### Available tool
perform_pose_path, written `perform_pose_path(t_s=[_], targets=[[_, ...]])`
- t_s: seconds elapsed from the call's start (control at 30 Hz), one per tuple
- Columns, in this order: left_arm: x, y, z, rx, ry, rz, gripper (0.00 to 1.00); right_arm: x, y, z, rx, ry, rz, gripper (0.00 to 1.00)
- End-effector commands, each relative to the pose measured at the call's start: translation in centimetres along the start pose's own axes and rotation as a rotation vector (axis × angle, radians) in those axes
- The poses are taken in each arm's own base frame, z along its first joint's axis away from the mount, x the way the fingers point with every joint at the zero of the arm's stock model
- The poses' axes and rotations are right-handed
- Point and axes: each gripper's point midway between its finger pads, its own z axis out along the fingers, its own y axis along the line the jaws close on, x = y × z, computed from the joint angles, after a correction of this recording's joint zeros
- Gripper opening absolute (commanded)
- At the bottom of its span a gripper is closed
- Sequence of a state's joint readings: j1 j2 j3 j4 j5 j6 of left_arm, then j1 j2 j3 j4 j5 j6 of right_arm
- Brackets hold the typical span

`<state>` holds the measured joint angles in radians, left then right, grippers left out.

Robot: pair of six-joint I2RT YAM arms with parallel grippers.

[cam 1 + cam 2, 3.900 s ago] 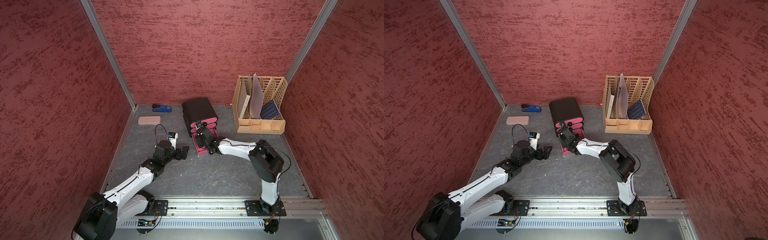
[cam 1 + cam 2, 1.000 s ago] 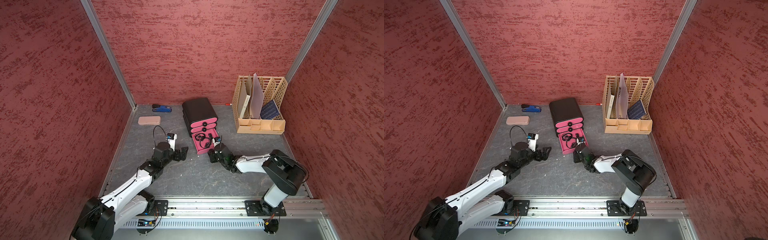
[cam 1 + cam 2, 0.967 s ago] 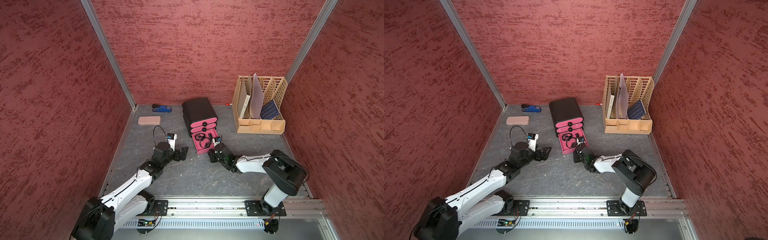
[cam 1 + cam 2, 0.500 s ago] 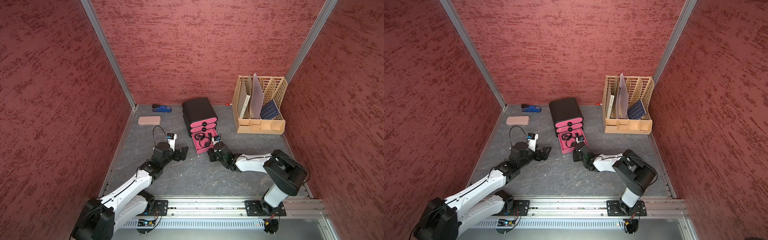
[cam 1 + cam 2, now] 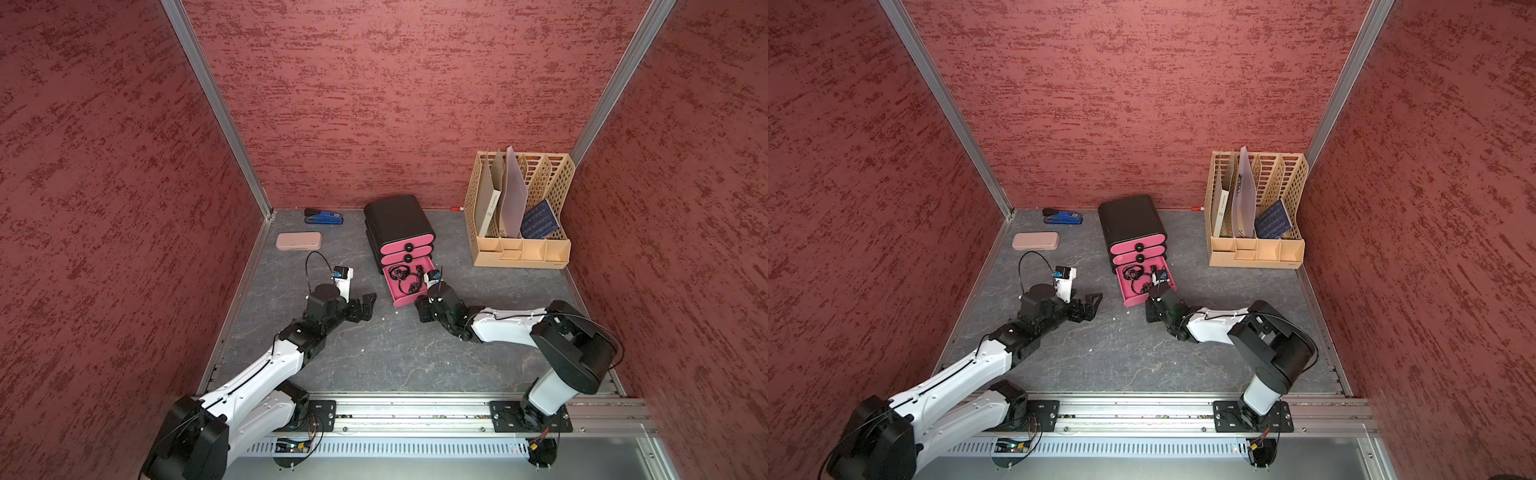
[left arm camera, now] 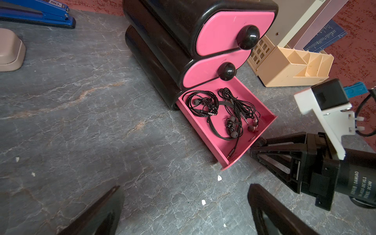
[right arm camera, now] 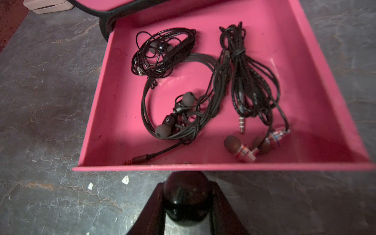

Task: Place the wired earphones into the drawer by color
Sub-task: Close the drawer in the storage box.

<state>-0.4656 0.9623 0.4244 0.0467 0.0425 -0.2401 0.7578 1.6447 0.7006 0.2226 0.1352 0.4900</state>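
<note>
three black wired earphones (image 7: 187,99) lie in the open pink drawer (image 7: 264,167); right gripper (image 7: 186,184) clamps its round black knob (image 7: 186,200) (left gripper (image 6: 184,189) gapes empty); next, seemingly, push it shut.

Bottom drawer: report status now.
Left gripper open, empty. Right gripper shut on the knob. Bottom drawer out, black earphones inside. No cable over the rim.

Both top views: high above the silver front rail (image 5: 415,415), tilted down over the whole grey marbled tabletop (image 5: 374,365), framing almost equal. Left wrist view: low, near, facing the black rounded cabinet with pink drawers (image 6: 158,20) obliquely. Right wrist view: closest, looking into its pulled-out pink bottom drawer (image 7: 203,167); round black knob (image 7: 186,199) blurred, probably just before the lens. All four share that drawer
</note>
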Motion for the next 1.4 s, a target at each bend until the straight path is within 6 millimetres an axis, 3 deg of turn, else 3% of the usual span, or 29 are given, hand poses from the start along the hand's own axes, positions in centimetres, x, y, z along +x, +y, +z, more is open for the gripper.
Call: perform_pose_path(t_s=[0.0,0.37,0.5,0.8,1.07,1.37], targets=[[-1.8,0.0,-0.6,-0.007,-0.065,-0.033,1.00,-4.8,1.9,-1.8,-0.065,-0.140,0.028,0.33],[-6.5,-1.4,0.1,0.006,-0.117,-0.089,1.00,-2.8,-0.2,-1.5,0.017,-0.106,-0.019,0.33],[-8.5,-2.0,1.5,0.001,-0.103,-0.088,1.00,-2.1,-0.5,-0.9,0.025,-0.094,-0.036,0.33],[-11.8,-1.4,5.0,-0.034,-0.052,-0.098,1.00,-1.0,-0.6,0.3,0.016,-0.070,-0.055,0.33],[-13.5,-0.6,7.4,-0.051,-0.019,-0.068,1.00,-0.7,-0.7,0.4,0.009,-0.067,-0.057,0.33],[-13.9,0.3,10.2,-0.037,0.026,-0.065,1.00,-0.9,-0.6,0.2,0.003,-0.073,-0.053,0.33]])
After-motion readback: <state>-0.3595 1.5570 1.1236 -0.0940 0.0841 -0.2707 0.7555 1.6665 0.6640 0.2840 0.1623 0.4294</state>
